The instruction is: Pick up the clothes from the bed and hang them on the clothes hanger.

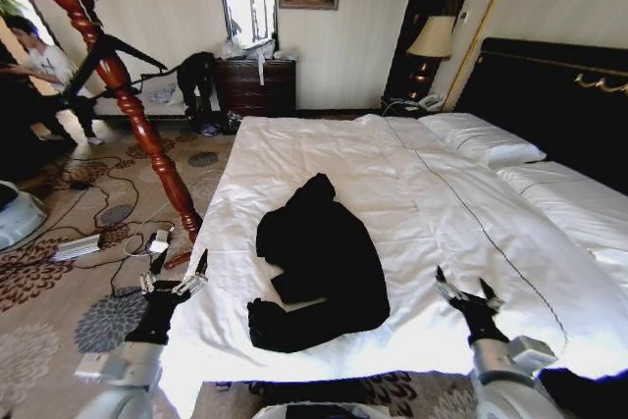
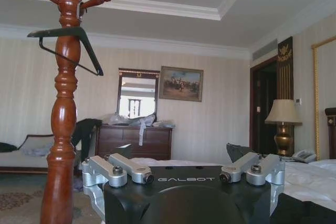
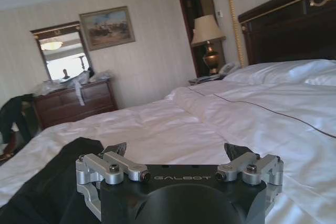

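Black clothes [image 1: 319, 267] lie crumpled on bed [image 1: 412, 183].

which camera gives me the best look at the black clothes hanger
The left wrist view: the clothes hanger hangs on the wooden coat stand, its full outline clear against the pale wall. The head view shows it smaller, on the stand beside the bed.

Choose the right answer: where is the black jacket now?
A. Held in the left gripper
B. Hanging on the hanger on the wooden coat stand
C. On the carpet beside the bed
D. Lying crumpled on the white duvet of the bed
D: the black jacket lies crumpled on the bed's white duvet, between the open left gripper and open right gripper; the black hanger on the wooden coat stand is bare.
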